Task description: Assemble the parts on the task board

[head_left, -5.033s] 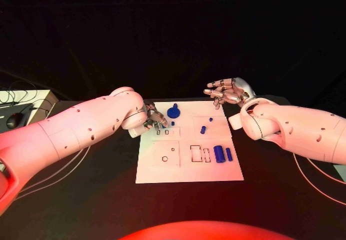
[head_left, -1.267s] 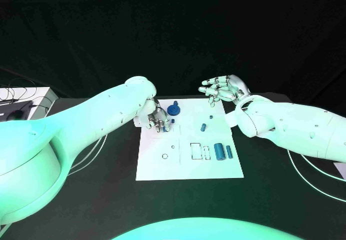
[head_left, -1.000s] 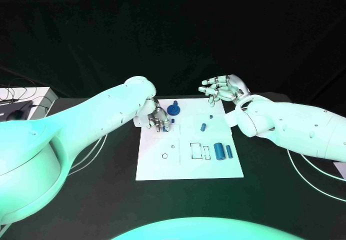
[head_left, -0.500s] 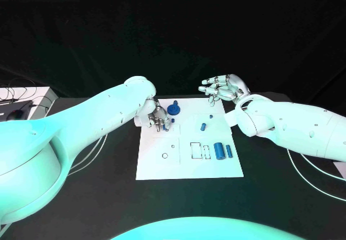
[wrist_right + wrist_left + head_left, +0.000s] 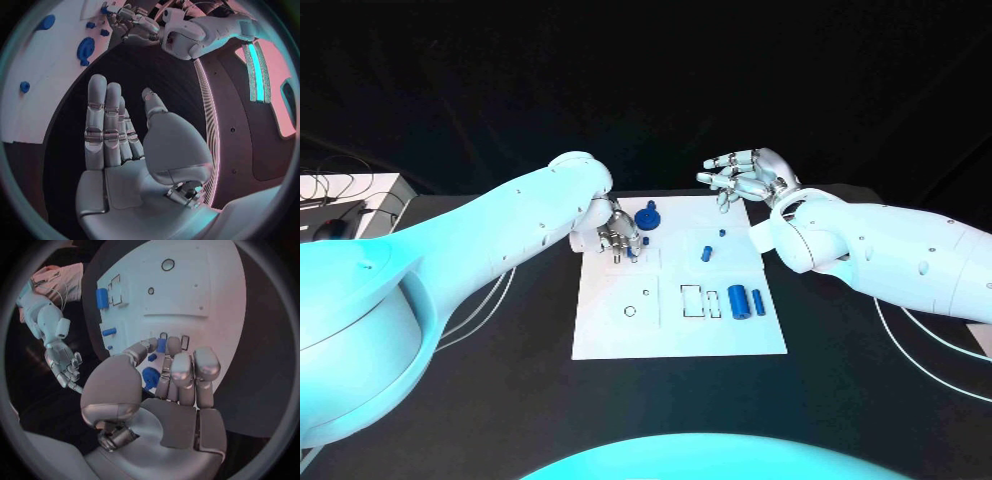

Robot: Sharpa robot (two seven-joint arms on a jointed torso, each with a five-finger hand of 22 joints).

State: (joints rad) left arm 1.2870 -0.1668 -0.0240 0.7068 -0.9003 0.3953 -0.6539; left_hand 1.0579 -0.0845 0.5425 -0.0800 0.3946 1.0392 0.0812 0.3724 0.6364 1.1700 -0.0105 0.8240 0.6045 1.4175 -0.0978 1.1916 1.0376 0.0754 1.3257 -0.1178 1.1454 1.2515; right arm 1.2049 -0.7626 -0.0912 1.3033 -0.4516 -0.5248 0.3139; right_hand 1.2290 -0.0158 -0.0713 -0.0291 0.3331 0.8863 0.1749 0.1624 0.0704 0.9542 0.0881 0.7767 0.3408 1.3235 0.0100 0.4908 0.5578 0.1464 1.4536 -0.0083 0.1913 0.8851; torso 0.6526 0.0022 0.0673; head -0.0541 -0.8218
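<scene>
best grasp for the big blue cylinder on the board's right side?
Pinch the big cylinder across its round sides at mid-length, coming from above. It lies flat on the board, long axis pointing away from the robot, with a slimmer part close on its right, so probably keep the fingers narrow. The open right hand is nearer.

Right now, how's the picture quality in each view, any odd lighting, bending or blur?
Head view: cyan light tints both white arms, while the task board stays crisply readable against the dark table. Left wrist view: fisheye bending curves the board's edges, and the left hand looms large and soft. Right wrist view: pinkish light falls on the board, and the right hand is lit evenly.
</scene>
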